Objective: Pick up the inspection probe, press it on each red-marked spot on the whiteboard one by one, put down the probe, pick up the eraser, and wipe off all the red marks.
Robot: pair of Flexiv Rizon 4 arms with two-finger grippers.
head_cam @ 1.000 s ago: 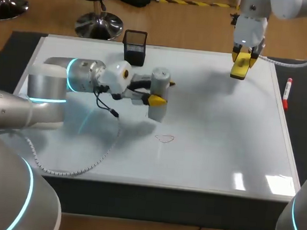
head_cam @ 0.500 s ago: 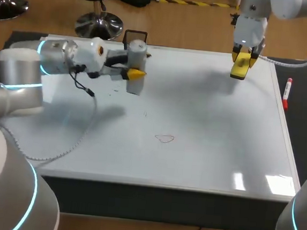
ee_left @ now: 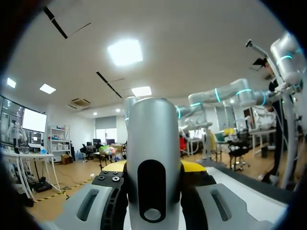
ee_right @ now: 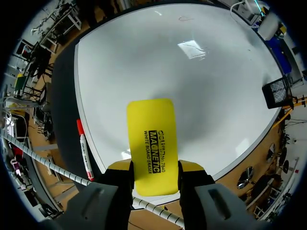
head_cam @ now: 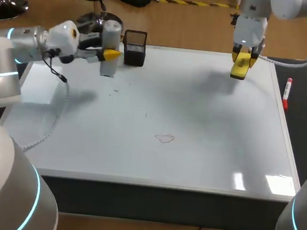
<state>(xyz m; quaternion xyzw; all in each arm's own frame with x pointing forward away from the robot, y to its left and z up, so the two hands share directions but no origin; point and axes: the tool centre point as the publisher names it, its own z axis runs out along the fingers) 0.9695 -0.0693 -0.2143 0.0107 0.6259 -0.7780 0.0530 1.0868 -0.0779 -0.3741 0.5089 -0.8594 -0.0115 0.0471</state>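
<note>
My left gripper (head_cam: 109,53) clenched on the upright probe (head_cam: 111,36) at far left, just beside the mesh cup (head_cam: 134,47), contents I couldn't make out, right gripper (head_cam: 243,55) grasped the eraser (ee_right: 151,139) over the whiteboard's (head_cam: 211,125) far right, red mark (head_cam: 165,138) near middle.

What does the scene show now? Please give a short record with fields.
Left pincer: shut on the probe, upright beside the basket
Right pincer: shut on the eraser, over the whiteboard's far right part
Red mark: one small loop near the board's middle
Marker: on the dark mat, right of the board
</note>
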